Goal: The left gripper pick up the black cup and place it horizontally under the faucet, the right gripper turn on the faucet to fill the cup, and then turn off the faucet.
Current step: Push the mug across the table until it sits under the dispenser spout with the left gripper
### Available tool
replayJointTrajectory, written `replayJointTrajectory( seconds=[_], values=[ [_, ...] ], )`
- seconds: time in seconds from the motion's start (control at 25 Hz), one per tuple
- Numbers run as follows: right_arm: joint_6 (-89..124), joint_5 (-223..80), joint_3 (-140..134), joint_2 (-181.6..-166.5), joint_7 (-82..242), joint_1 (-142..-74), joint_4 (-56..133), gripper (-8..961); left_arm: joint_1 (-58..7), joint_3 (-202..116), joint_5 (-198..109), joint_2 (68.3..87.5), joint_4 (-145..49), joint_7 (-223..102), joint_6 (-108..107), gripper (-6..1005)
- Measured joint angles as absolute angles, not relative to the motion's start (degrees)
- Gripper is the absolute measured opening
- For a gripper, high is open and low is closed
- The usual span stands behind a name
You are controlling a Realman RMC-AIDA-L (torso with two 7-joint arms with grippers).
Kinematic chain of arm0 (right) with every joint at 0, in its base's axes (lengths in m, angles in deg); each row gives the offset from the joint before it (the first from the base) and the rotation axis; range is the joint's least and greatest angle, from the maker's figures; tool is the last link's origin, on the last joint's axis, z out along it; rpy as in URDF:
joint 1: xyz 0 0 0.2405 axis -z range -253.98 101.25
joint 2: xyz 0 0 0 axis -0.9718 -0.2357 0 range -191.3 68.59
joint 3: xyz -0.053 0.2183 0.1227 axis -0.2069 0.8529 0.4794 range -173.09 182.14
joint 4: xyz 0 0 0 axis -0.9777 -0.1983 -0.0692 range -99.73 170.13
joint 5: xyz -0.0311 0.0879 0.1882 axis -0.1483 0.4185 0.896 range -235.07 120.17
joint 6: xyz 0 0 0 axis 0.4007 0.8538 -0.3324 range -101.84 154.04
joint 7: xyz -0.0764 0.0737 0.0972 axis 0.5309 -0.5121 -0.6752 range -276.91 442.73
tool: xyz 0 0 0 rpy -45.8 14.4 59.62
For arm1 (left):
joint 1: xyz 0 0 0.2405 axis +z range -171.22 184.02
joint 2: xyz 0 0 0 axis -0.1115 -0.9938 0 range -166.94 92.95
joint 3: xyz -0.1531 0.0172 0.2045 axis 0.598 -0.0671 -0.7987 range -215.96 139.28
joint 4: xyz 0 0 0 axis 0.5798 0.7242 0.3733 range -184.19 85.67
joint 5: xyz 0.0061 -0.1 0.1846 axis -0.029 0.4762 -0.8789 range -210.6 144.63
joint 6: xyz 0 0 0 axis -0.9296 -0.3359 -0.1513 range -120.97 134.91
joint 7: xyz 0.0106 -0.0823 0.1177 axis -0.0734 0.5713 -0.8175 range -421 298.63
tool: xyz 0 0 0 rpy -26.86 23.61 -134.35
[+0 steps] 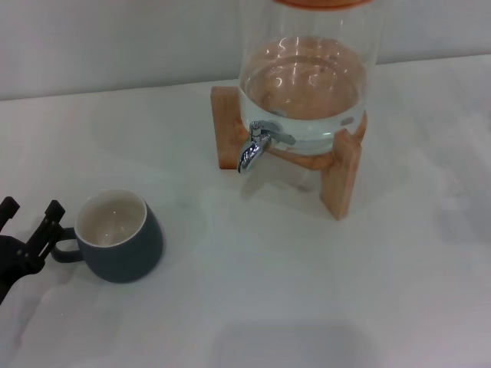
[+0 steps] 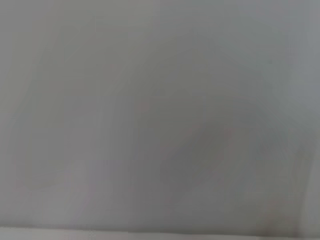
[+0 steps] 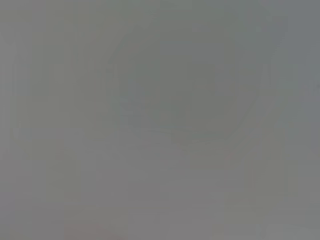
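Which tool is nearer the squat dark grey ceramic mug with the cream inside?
Left. The left tool sits open at the mug's loop handle, one finger close to it. The right tool is out of view.

Cup (image 1: 119,235) sits upright on the table (image 1: 307,291), near the front left. Its handle (image 1: 64,250) points left, toward the left gripper (image 1: 31,215), which is at the table's left edge right beside that handle; one finger (image 1: 51,222) is close to the handle, the other (image 1: 8,207) further left, spread apart. Behind and to the right of the cup, well apart from it, stands the water dispenser (image 1: 307,77) on its stand (image 1: 337,172). The faucet (image 1: 257,144) sticks out from the dispenser's front, toward the cup's side, over bare table. Water lies in the dispenser's lower part.
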State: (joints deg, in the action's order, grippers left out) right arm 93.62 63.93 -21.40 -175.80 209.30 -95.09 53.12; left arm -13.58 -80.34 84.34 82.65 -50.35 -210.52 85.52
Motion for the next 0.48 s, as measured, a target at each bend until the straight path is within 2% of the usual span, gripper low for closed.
replayJointTrajectory(
  seconds=[0.48],
  values=[
    [93.41, 63.92, -21.4, -175.82, 209.3, -95.09, 53.12, 810, -12.04, -80.44, 82.36, 82.91, -50.98, -212.36, 87.17, 759]
  ],
)
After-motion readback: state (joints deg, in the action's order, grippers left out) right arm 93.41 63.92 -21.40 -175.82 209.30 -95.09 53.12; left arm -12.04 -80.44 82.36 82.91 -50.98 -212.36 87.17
